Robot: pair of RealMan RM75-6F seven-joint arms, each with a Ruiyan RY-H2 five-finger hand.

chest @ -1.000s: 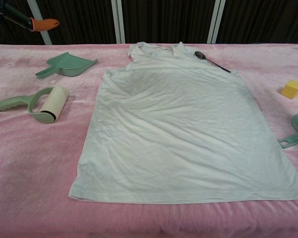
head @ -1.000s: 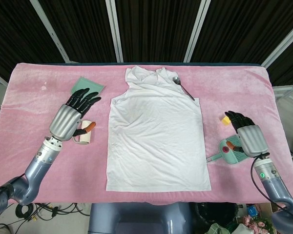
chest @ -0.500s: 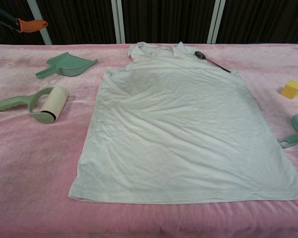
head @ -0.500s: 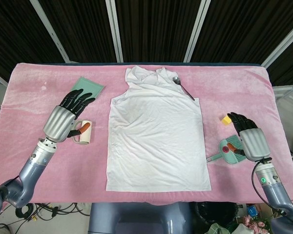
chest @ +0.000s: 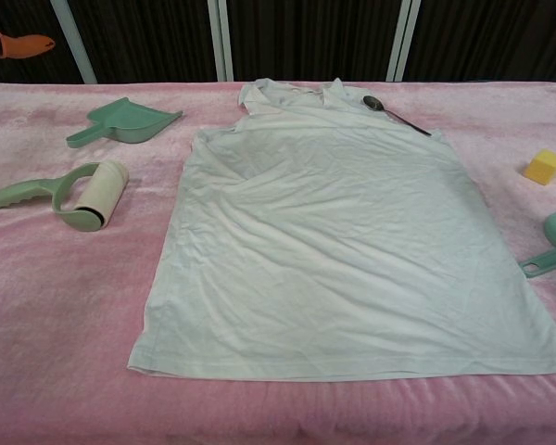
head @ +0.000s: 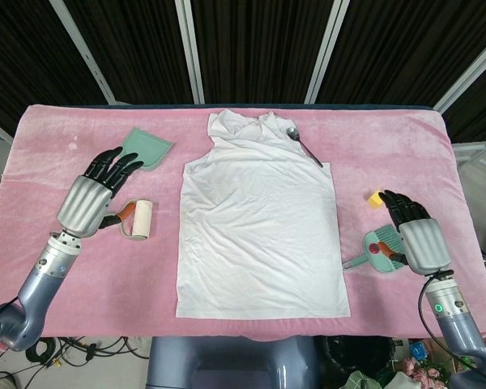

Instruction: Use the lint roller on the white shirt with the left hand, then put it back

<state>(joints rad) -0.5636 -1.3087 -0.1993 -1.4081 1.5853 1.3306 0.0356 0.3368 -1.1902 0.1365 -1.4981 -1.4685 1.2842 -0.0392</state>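
Head view: my left hand [head: 87, 197] hovers empty, fingers spread, over the lint roller [head: 138, 219]; a clumsy grab could shove it away

**Two cameras, one pink counter**

The head view looks steeply down from high above the near edge, facing the dark curtained wall behind, and takes in the whole counter [head: 49, 146] from end to end, with both arms reaching in from the bottom corners. The chest view sits much lower and closer, looking across the counter [chest: 65, 371] at a shallow slant toward the same wall. Both views share the white shirt [head: 259, 227] [chest: 343, 241] at centre, the lint roller [head: 138, 219] [chest: 83, 197] and dustpan [head: 147, 148] [chest: 125, 122] at left.
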